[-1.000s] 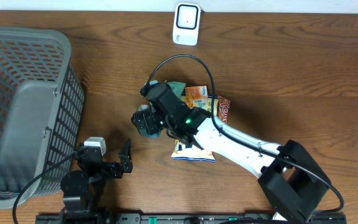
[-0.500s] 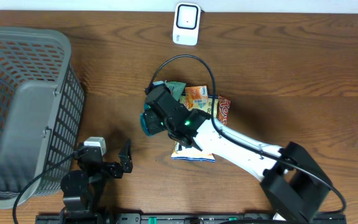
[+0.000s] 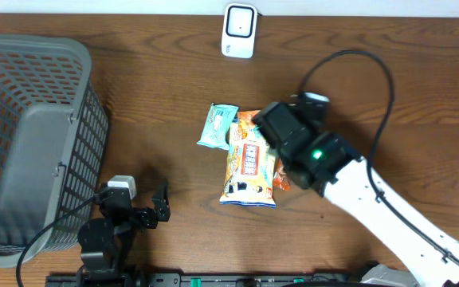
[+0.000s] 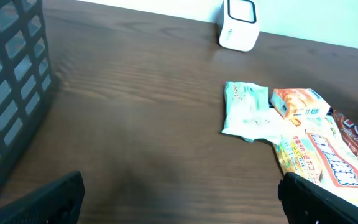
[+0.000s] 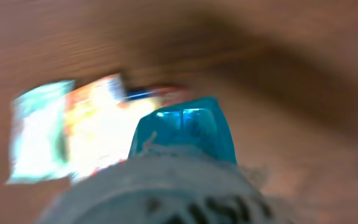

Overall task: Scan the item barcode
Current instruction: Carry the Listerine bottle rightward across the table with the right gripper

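Your dark brown wooden table (image 3: 150, 104) carries a grey plastic lattice basket (image 3: 30, 44) at far left. Just right of it, the left gripper (image 4: 185, 202) has its jaws wide apart, with nothing between them. The white barcode scanner (image 3: 239, 30) stands at the far edge. Mid-table lie a pale green packet (image 3: 217, 126), a small orange packet (image 3: 249, 121) and a long yellow snack bag (image 3: 249, 171). Over their right side, the right gripper (image 3: 276, 126) is clamped on a pale round container with a translucent blue cap (image 5: 182, 134), held clear of the table and well apart from the scanner.
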